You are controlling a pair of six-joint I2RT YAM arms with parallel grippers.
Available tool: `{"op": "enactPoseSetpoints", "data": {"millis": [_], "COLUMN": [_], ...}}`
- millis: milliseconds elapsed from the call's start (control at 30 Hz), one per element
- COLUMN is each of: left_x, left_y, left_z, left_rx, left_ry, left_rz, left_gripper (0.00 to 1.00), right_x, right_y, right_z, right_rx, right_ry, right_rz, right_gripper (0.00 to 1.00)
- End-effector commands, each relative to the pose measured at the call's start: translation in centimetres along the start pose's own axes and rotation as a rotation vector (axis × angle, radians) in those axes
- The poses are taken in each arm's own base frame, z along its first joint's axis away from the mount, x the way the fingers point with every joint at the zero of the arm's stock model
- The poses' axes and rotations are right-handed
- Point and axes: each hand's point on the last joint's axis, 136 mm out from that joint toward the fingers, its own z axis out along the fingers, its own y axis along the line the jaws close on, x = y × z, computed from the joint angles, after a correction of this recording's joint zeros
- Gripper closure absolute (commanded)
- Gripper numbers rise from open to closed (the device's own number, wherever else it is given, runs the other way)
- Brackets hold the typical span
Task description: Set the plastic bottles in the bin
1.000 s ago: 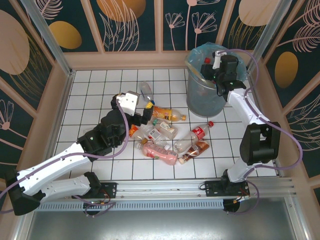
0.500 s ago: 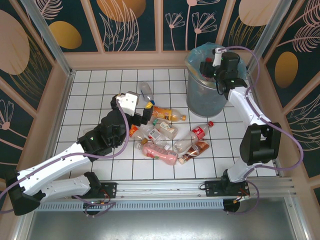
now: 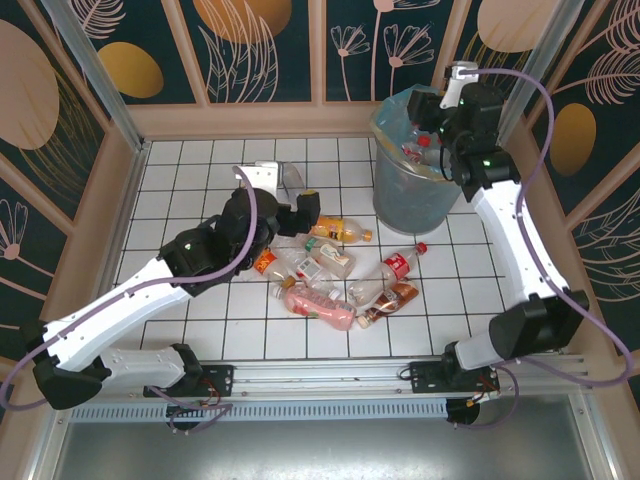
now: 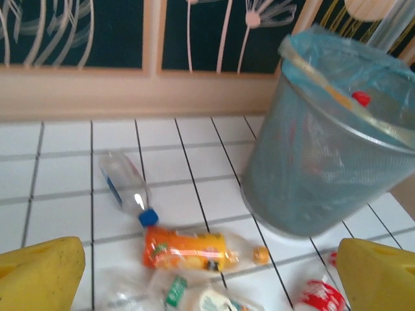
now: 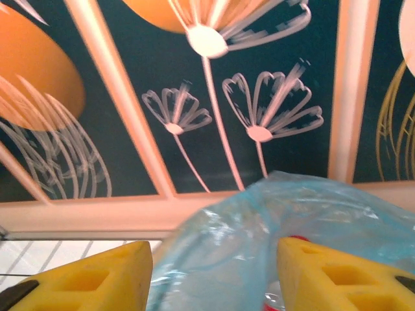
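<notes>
Left fingers [image 4: 40, 277] were spread wide with nothing between them. Right fingers [image 5: 84, 280] were only about half open and also empty.

Bin [image 3: 410, 200]: wire mesh with a blue bag [image 5: 279, 220] as liner.
- It stood ahead and to the right of the left fingers, and directly under the right fingers.
- A red-capped bottle [image 3: 421, 140] lay inside near the top, with a bit of red label beside it. The rest was too murky through the bag to count.
- The bag's edge bulged up between the right fingers.

Loose bottles on the tiled floor [image 3: 200, 170]:
- An orange-label bottle [image 4: 187, 250] lay on its side just ahead of the left fingers, cap toward the bin.
- A clear bottle with a blue cap [image 4: 126, 189] lay beyond it, further ahead and to the left.
- A crushed clear bottle with a green mark [image 4: 175, 291] lay right at the fingertips.
- Behind the fingers, toward the bases, lay a red-label bottle [image 3: 400, 265], a pink bottle [image 3: 320, 303] and a brown-label bottle [image 3: 395, 298].

No writing on any label was legible.

Pose:
- The left arm ran diagonally from the near-left base, with the left gripper [image 3: 303, 215] above the far-left edge of the pile.
- The right arm stretched long up the right side, with the right gripper [image 3: 426, 103] over the bin's far rim, facing the back wall [image 5: 214, 97].
</notes>
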Motion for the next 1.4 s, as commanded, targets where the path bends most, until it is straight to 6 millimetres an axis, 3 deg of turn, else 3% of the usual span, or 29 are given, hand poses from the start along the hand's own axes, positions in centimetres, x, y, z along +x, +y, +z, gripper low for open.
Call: {"op": "enactPoseSetpoints", "data": {"millis": [0, 133, 267, 333, 433, 533, 667, 800, 1067, 1367], "left_x": [5.2, 7.3, 11.0, 13.3, 19.1, 22.7, 25.3, 26.2, 26.2, 25.8], "left_y": [-0.5, -0.9, -1.3, -1.5, -0.1, -0.2, -1.4, -2.6, 0.3, -0.3], "left_z": [0.5, 1.1, 2.0, 2.5, 3.2, 3.6, 4.1, 4.4, 2.7, 0.2], "left_rx": [0.057, 0.081, 0.066, 0.055, -0.07, -0.158, -0.235, -0.264, -0.407, -0.43], "left_ry": [0.178, 0.222, 0.339, 0.406, 0.545, 0.673, 0.82, 0.893, 0.844, 0.889], "left_rz": [-0.227, -0.508, -0.75, -0.85, -0.979, -1.018, -0.996, -1.022, -1.03, -1.024], "left_gripper": [0.01, 0.03, 0.05, 0.05, 0.07, 0.08, 0.06, 0.07, 0.08, 0.09], "right_x": [-2.2, -2.3, -1.7, -1.3, -0.8, -0.5, -0.1, 0.5, 1.3, 3.3], "right_y": [2.1, 4.3, 4.6, 4.3, 4.1, 3.9, 3.4, 3.1, 2.4, 3.1], "right_z": [-2.8, -5.2, -6.8, -7.4, -8.1, -8.7, -9.4, -10.3, -11.2, -10.3], "right_rx": [0.014, -0.03, -0.059, -0.057, -0.058, -0.054, -0.042, -0.039, -0.018, -0.064], "right_ry": [-0.055, -0.084, -0.113, -0.117, -0.117, -0.115, -0.117, -0.12, -0.111, -0.072], "right_rz": [-0.036, -0.045, -0.017, -0.008, 0.001, -0.002, -0.003, 0.003, -0.012, 0.002], "right_gripper": [0.46, 0.45, 0.45, 0.45, 0.45, 0.45, 0.45, 0.45, 0.45, 0.44]}}
